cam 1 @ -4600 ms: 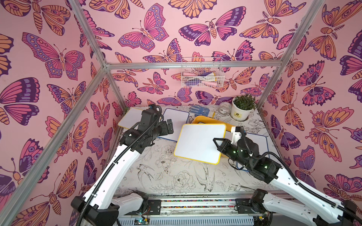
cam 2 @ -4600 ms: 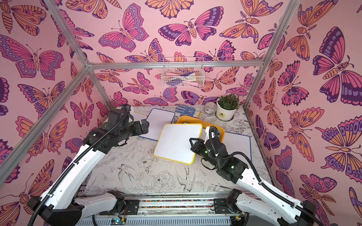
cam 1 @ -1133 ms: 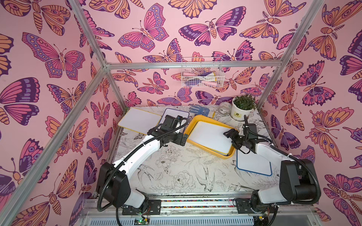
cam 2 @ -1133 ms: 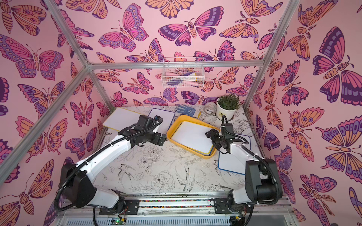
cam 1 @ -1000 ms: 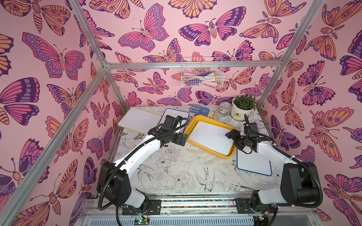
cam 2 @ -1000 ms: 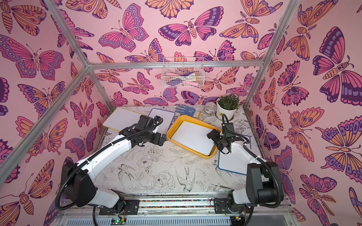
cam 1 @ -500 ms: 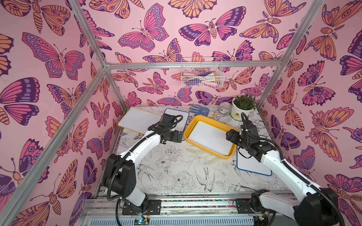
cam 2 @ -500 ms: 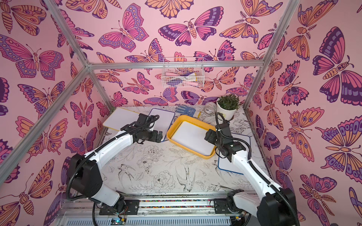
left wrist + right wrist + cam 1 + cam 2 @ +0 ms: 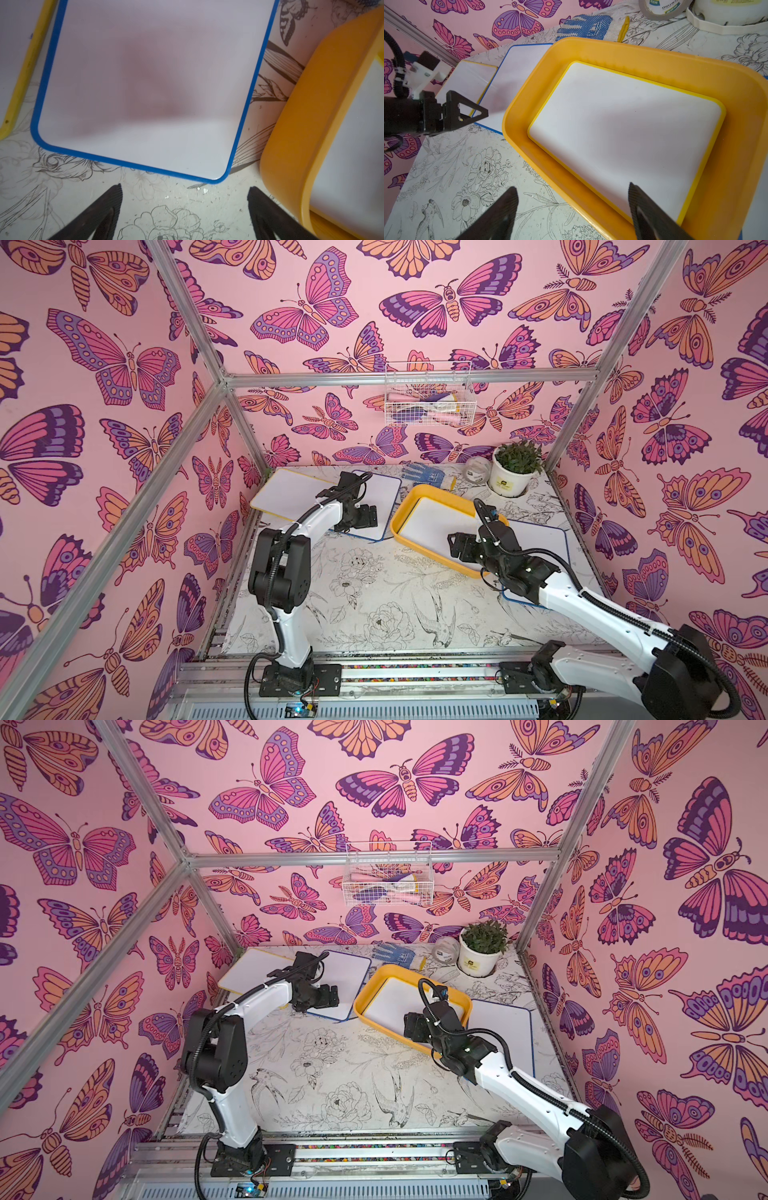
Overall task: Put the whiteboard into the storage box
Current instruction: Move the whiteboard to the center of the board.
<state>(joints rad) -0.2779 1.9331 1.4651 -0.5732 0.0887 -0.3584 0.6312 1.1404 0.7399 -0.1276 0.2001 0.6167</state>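
The yellow-framed rectangular whiteboard [image 9: 623,135] is lying flat inside the shallow yellow-orange plastic storage box [image 9: 643,60] on the flower-printed worktop [image 9: 374,593]. I am holding my right jaws wide apart and empty over the box's front edge. My left jaws are hanging apart, also empty, just off a blue-framed whiteboard [image 9: 145,83].

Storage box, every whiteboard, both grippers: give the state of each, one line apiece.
storage box: on the table, holding one whiteboard.
whiteboard in the box: lying inside, not gripped.
blue whiteboard near the left gripper: on the table, untouched.
blue whiteboard right of the box: on the table, partly hidden by the right arm.
yellow whiteboard at the far left: on the table, untouched.
left gripper: jaws open, empty.
right gripper: jaws open, empty.
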